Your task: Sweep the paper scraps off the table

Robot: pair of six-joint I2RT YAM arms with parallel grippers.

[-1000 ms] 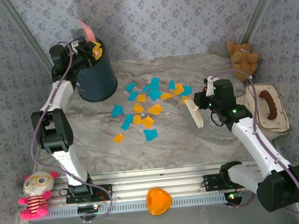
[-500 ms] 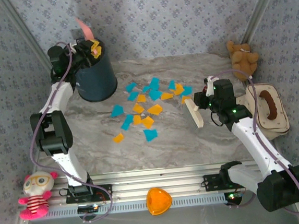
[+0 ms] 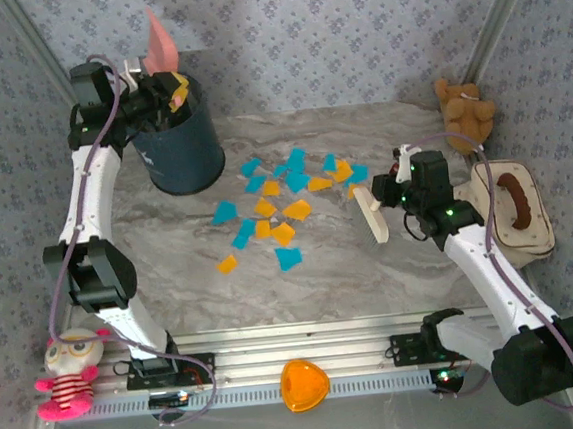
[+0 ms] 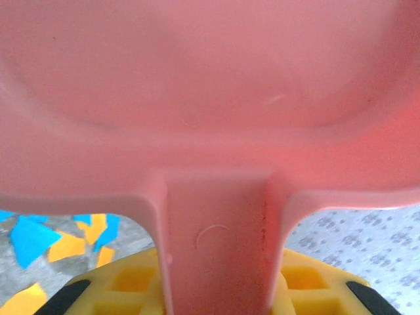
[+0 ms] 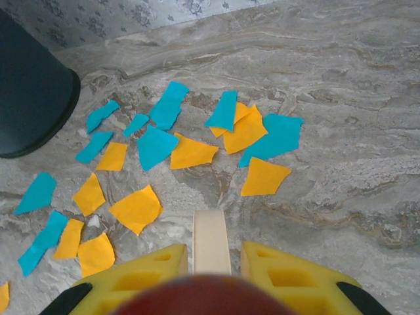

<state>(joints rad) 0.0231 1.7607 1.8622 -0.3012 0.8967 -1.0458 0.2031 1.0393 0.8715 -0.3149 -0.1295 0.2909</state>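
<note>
- Scraps (image 3: pixel 281 203) lie on the table (image 3: pixel 373 287), just left of the right gripper (image 3: pixel 392 195), which clamps a cream stick (image 3: pixel 372 217).
- Left gripper (image 3: pixel 173 92), far left over the bin (image 3: pixel 182 148), well apart from them, grips a pink dustpan (image 3: pixel 159 43).

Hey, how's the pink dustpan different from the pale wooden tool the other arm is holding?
The pink dustpan is a broad scoop on a handle; the wooden tool is a narrow pale bar. The dustpan is held up in the air at the dark bin; the wooden tool is held above the table beside the paper scraps. Shared: each is clamped, the dustpan in the left end effector, the tool in the right end effector.
</note>
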